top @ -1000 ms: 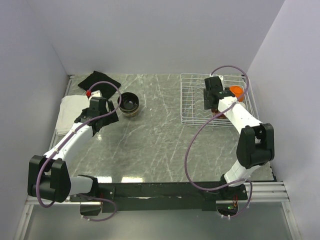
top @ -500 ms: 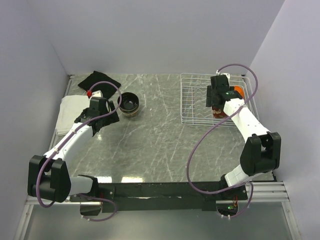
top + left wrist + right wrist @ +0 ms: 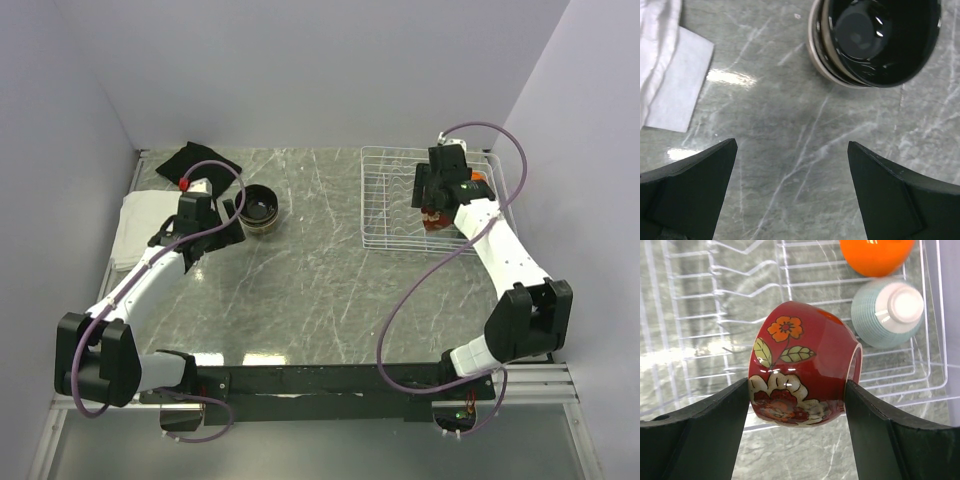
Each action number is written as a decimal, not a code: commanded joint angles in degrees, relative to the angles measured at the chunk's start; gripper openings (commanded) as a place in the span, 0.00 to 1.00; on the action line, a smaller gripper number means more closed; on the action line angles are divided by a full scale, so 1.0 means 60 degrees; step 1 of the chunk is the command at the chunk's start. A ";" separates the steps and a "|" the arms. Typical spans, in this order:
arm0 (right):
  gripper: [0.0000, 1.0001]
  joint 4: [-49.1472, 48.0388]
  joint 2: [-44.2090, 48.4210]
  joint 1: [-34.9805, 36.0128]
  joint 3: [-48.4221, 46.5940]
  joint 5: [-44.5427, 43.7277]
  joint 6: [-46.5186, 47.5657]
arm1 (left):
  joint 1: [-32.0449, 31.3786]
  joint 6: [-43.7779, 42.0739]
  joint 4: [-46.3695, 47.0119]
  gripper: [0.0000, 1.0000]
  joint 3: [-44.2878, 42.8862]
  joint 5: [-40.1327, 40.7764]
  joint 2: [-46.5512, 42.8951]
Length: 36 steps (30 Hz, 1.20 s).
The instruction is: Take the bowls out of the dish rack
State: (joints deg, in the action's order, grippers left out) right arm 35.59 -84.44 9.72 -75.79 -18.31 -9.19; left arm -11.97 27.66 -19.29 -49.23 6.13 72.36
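— Grey-veined marble table (image 3: 320, 290) with pale lilac walls on three sides, viewed from above. Where does the dish rack (image 3: 385, 205) sit?
— White wire, at two o'clock on the table, near the right wall. The right gripper (image 3: 796, 385) hangs over its near side, fingers closed against a red bowl (image 3: 795, 365) painted with flowers and leaves. The bowl lies on its side between them, rim toward three o'clock. Whether it touches the wires I cannot tell.
— Anything else in the rack?
— Seen from the right wrist, an orange bowl (image 3: 875, 255) at one o'clock from the red one, and just beside it a ribbed pale teal bowl (image 3: 887, 312) at two o'clock, upside down.
— And the left arm?
— The left gripper (image 3: 792, 145) is spread wide over bare marble, holding nothing. A glossy black bowl (image 3: 880, 40) stands upright at one o'clock from it. A folded white cloth (image 3: 655, 45) lies at ten o'clock, and a black cloth (image 3: 195, 160) at eleven o'clock on the table
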 commanded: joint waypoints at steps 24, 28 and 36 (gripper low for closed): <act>0.39 -0.1786 0.1930 0.1603 -0.0333 0.3870 -0.1690 | -0.2004 0.1584 0.2056 1.00 -0.1800 -0.3189 0.0464; 0.39 -0.2269 0.1960 0.2027 -0.0025 0.4310 -0.2260 | -0.2296 0.1967 0.2846 0.99 -0.1785 -0.3672 0.0757; 0.39 -0.3353 0.2092 0.2467 0.0780 0.5101 -0.3286 | -0.2737 0.2727 0.4093 0.99 -0.1741 -0.4288 0.1358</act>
State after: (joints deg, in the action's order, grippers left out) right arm 25.32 -75.75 23.38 -71.66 8.82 -24.45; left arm -27.31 40.18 -2.24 -58.19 -16.12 79.37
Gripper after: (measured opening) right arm 0.783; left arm 0.995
